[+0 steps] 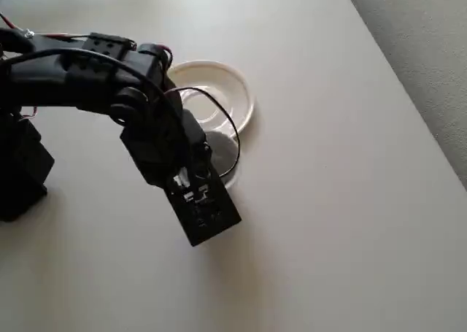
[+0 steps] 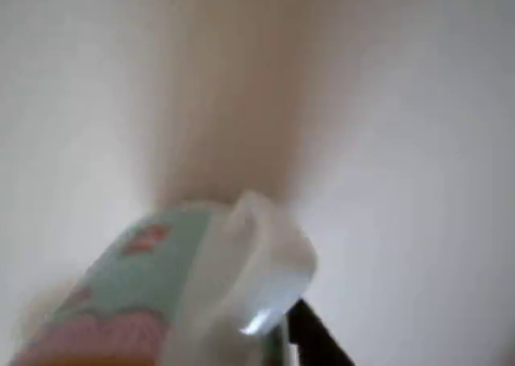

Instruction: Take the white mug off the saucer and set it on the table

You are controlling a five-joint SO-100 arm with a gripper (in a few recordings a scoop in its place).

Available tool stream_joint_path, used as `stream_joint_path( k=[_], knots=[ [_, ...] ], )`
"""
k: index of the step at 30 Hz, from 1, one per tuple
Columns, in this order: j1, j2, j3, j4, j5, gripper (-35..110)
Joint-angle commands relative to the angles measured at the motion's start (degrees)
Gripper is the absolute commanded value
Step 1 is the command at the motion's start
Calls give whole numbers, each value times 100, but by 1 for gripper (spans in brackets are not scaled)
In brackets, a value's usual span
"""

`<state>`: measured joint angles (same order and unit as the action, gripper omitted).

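One white mug (image 2: 173,302) seen blurred and close in wrist view, handle toward a dark fingertip (image 2: 314,338); grip state indeterminable. Partly hidden overhead beneath black arm (image 1: 157,139). Saucer (image 1: 237,98) part-covered by arm. Table (image 1: 328,201) open on picture right, edge beyond, grey floor (image 1: 430,47) past it.

Glossy ceramic saucer (image 1: 237,91), glazed printed mug (image 2: 161,294), matt smooth table (image 1: 328,201)
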<state>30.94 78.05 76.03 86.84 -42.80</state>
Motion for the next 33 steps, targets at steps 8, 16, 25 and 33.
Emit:
stream_joint_path(
  k=[8, 16, 25, 33],
  knots=[
    [26, 809, -457, 299, -62, 19],
    [-229, 2285, -466, 598, 97, 19],
    [-1696, 4465, 272, 712, 2443, -2],
    [-2373, 5880, 4359, -1380, 3867, -2]
  ],
)
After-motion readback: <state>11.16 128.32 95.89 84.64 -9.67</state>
